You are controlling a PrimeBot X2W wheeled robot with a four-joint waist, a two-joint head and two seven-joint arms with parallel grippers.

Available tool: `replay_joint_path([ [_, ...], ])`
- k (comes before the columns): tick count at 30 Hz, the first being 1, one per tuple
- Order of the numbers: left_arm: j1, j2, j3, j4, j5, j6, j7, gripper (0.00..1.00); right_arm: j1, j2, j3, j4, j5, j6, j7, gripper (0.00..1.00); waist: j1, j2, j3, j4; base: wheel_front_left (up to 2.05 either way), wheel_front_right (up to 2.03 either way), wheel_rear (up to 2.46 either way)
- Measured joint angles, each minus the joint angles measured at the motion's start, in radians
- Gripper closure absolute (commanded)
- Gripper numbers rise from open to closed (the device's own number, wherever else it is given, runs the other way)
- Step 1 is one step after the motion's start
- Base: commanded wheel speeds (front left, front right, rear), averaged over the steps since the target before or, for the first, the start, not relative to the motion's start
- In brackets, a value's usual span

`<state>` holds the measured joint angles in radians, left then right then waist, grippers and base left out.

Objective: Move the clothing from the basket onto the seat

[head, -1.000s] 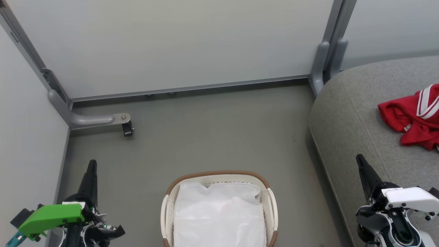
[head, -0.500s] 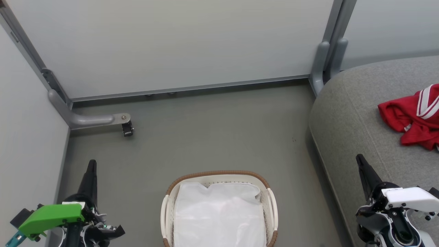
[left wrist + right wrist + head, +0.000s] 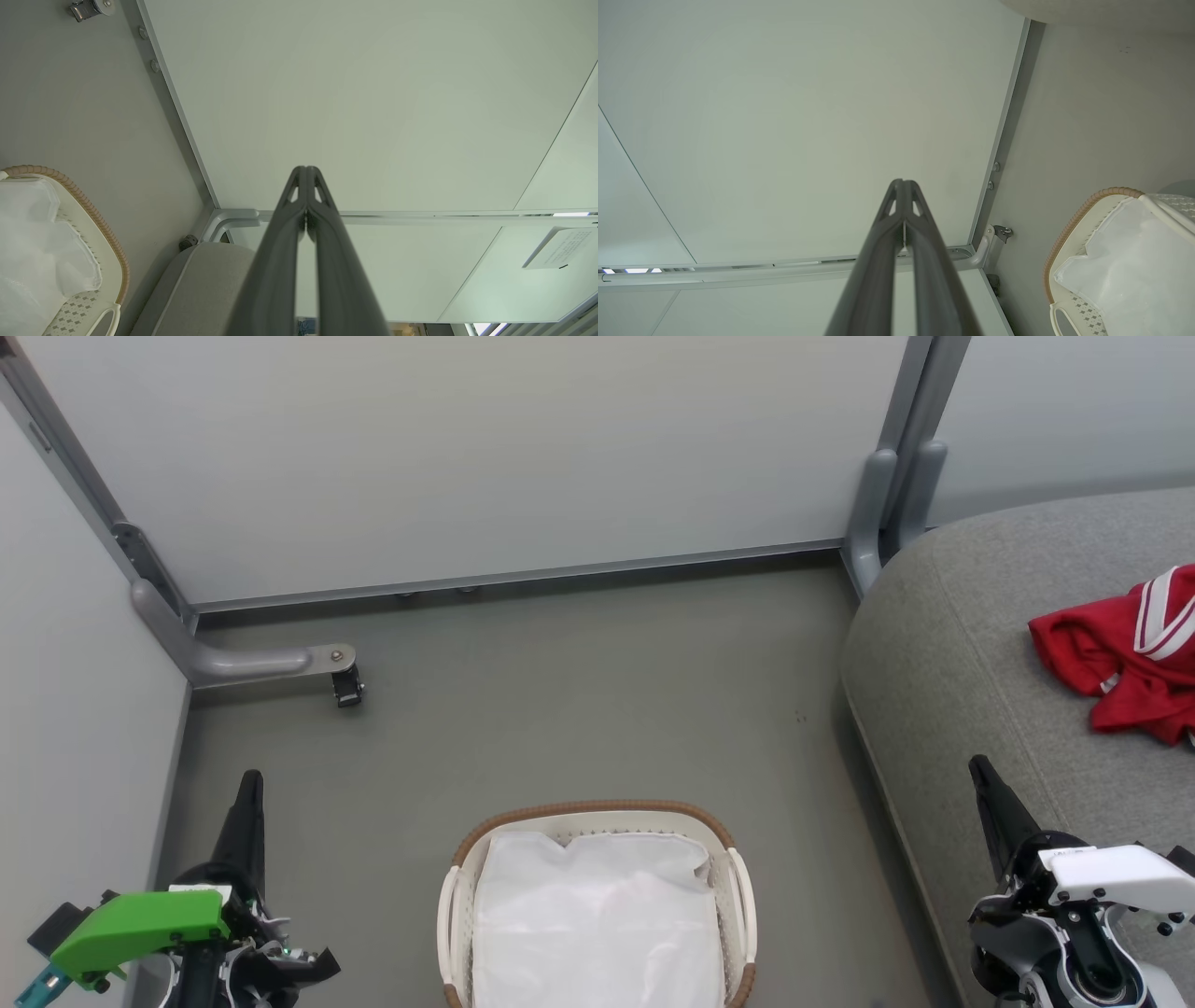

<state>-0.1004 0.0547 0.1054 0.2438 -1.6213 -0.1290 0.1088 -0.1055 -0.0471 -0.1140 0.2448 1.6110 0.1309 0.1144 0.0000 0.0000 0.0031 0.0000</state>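
Lying bunched on top of the seat point(image 3: 952, 644), well in from its rounded edge, the clothing point(image 3: 1120, 658) is looking already delivered, while the basket point(image 3: 597, 809) on the floor point(image 3: 579, 709) is showing just 1 white liner sheet point(image 3: 597, 924). Both claws are sitting pinched shut and empty: the left gripper point(image 3: 250, 782) off the basket's left side, the right gripper point(image 3: 977, 767) over the seat's edge. The risk, as I am judging it, is a needless dive snagging the liner (not clothing), or red fabric hiding beneath it and going unnoticed.

Bare floor point(image 3: 579, 709) between basket point(image 3: 597, 805), seat point(image 3: 952, 691); wall point(image 3: 467, 457) beyond.
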Motion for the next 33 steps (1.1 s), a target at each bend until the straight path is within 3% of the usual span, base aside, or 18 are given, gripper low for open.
replay_joint_path([
  [33, -0.001, -0.002, 0.003, 0.000, 0.003, 0.000, 0.003, 1.00, -0.001, 0.000, 0.000, 0.000, 0.000, 0.000, 0.000, 1.00, 0.0000, 0.0000, 0.000, 0.000, 0.00, 0.00, 0.00],
])
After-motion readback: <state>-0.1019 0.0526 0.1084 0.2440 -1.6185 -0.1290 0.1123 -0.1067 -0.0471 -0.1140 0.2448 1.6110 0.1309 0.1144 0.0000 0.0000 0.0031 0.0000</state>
